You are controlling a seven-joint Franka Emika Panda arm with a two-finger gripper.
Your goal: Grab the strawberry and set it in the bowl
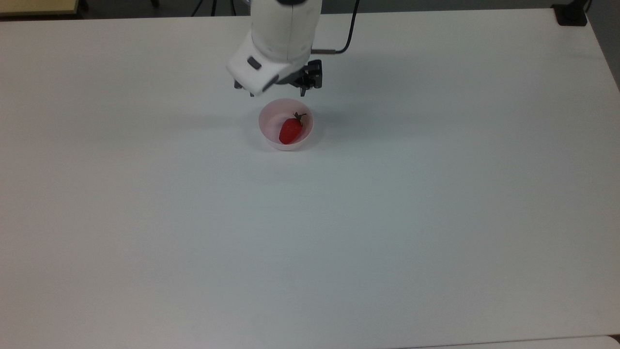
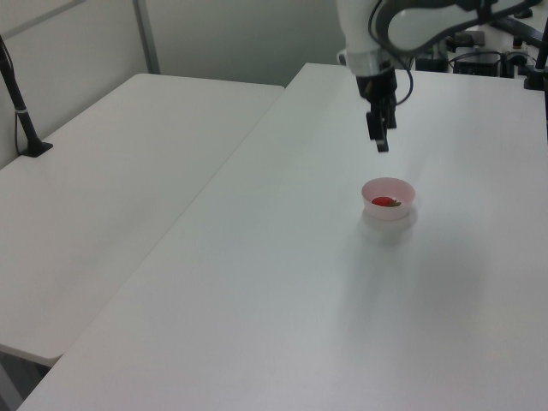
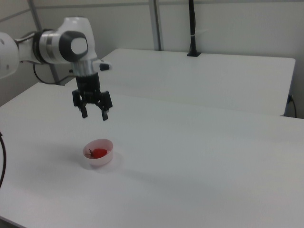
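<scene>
The top view looks steeply down; the left view and right view face across, probably opposed, sharing the bowl (image 1: 286,124).

a plain white table (image 1: 387,232) carries the pale pink bowl (image 1: 271,112), standing upright on it.

A glossy red strawberry (image 1: 290,131) with a dark green cap is seen inside a pale pink, plain bowl (image 1: 271,136). The bench (image 1: 339,232) is plain white. The claw (image 3: 94,115) is black, carried on a white arm (image 1: 283,29) with grey joints.
</scene>
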